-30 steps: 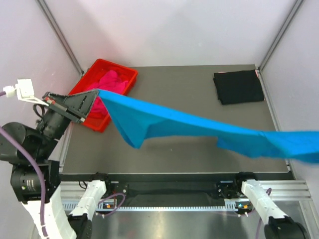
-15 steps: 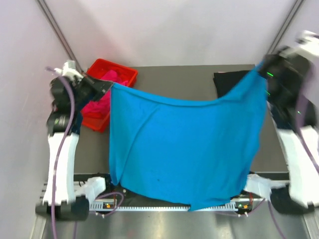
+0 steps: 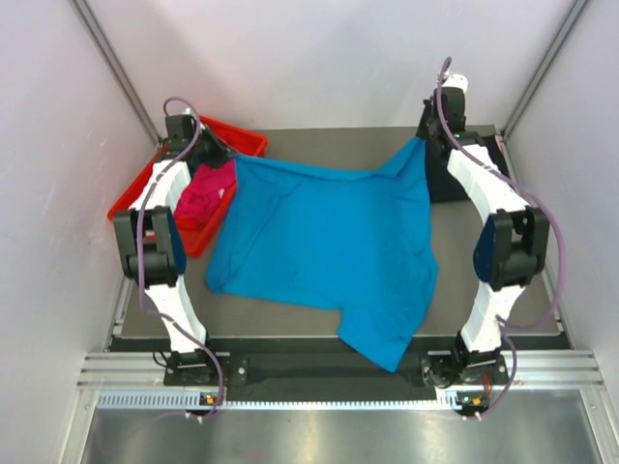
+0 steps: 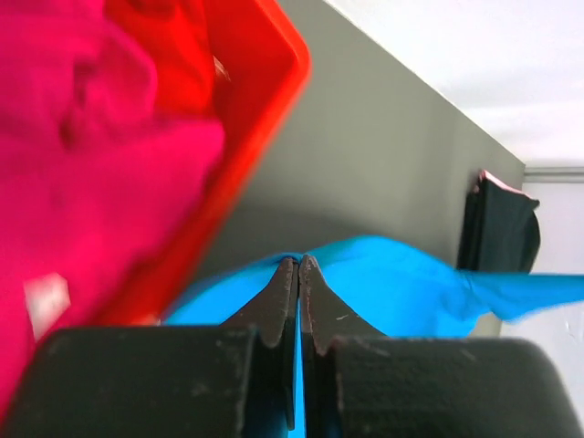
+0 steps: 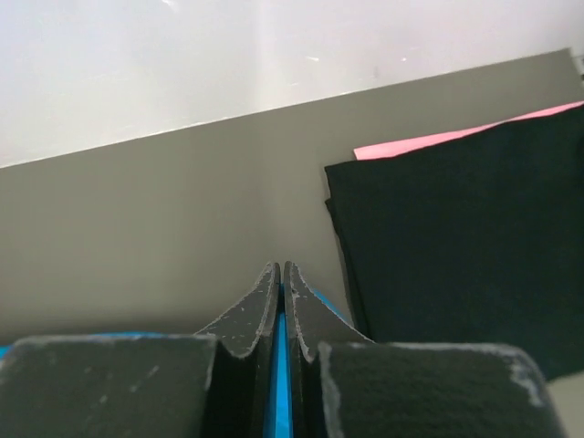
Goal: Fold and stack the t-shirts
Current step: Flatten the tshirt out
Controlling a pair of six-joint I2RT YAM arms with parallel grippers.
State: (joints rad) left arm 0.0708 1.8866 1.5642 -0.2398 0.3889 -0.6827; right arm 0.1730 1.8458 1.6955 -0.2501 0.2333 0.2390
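1. Turquoise cloth takes up most of the grey table (image 3: 319, 145). It is the turquoise t-shirt (image 3: 319, 232), opened out nearly flat with its far edge lifted and one near corner reaching over the table's front edge.
2. The left gripper (image 3: 230, 158) is pinched tight on the shirt's far left corner. In the left wrist view the two fingertips meet, with blue fabric coming out on both sides of them.
3. The right gripper (image 3: 423, 143) is clamped on the far right corner in the same way. A thin blue strip shows between its closed fingers in the right wrist view.
4. Holding two corners well apart spreads the far edge, though it still sags between them, probably so the shirt lies smooth and square before the first fold.
5. A magenta t-shirt (image 3: 205, 193) sits crumpled in the red plastic tray (image 3: 250, 143) at the far left, just beside the left gripper. It appears to be waiting its turn.
6. A folded black t-shirt (image 5: 465, 237) lies flat at the far right of the table, close to the right gripper. This looks like the start of the stack. A pink edge shows beneath it, but I cannot tell what it belongs to.
7. No brand or print can be read on any shirt. A pale patch on the magenta cloth in the left wrist view may be a label, but it is too blurred to read.
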